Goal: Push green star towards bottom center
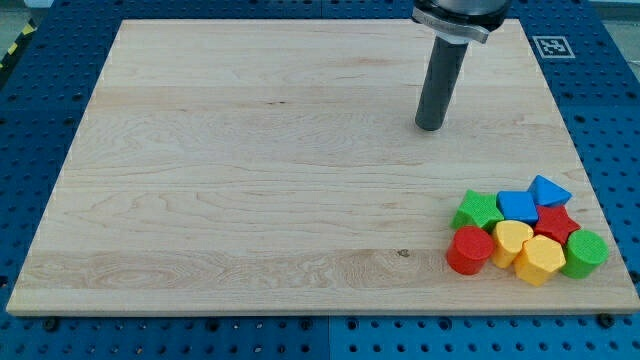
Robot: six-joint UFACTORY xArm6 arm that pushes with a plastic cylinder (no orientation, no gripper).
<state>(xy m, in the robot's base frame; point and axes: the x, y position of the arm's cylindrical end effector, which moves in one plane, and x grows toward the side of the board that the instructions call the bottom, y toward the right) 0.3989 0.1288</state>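
Green star [478, 211] is sitting at the left edge of a tight cluster near the view's bottom right of your pale, grained wooden board [250, 180]. You are seeing it touching a blue block [517, 206] on its right and a red cylinder [469, 250] below it; yellow blocks [527, 252], a red star [556, 221], a blue triangle [550, 189] and a green cylinder [585, 253] are crowding beyond. My tip [430, 127], a smooth dark rod end with no jaws, is resting well apart above, holding nothing
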